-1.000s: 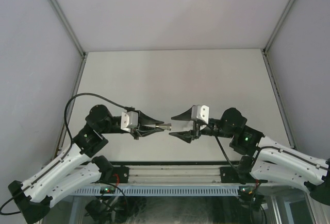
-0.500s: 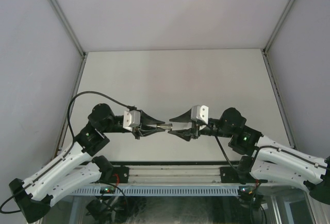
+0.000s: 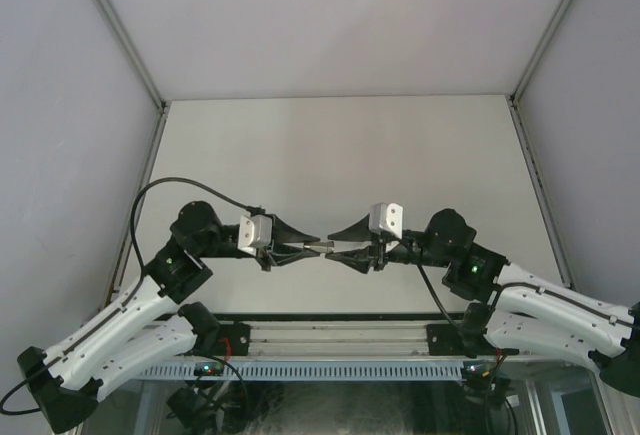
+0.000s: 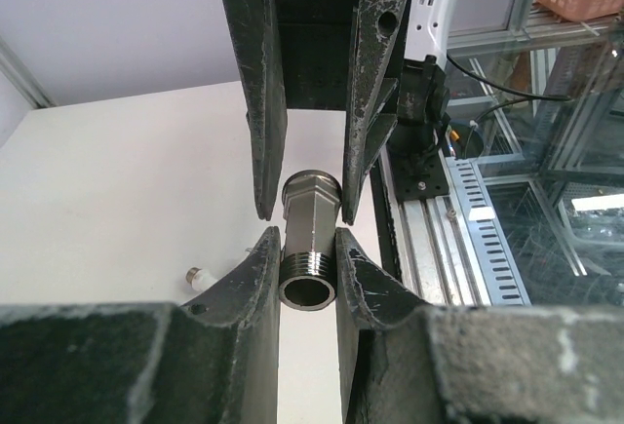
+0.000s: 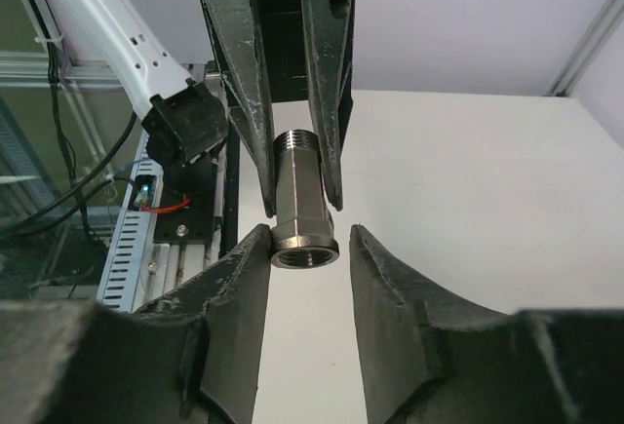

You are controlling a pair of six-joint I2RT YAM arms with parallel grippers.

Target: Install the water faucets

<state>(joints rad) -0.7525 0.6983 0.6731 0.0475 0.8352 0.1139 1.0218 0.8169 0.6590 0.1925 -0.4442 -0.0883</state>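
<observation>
**Dark-grey metal fitting bridged between 2 grippers**

The short dark-grey metal fitting point(image 5: 301, 195), threaded at 1 end and hexagonal at the other, hangs level in the air between the 2 arms, over the near part of the white table point(image 3: 340, 145). The left gripper point(image 3: 303, 247) has its jaws clamped on the threaded end. The left wrist view shows both pads pressed against the threads, with the open bore facing that camera. This grip leaves the hexagonal end sticking out free, probably so that the other arm gets flat faces to take.

The right gripper point(image 3: 340, 248) meets it nose to nose, its jaws standing apart around the hexagonal end. In the right wrist view 1 finger looks to touch the collar, while a gap shows at the other, so nothing is pinched there yet.

The small white plastic tap with a silvery end point(image 4: 198, 276) lies on the table below, apart from both grippers.

This reads as a handover or re-grip of the fitting, early in the task: no mount is in view and neither faucet is installed. The right jaws need to seat squarely on the flats before the left lets go, or the fitting could twist or drop.
</observation>
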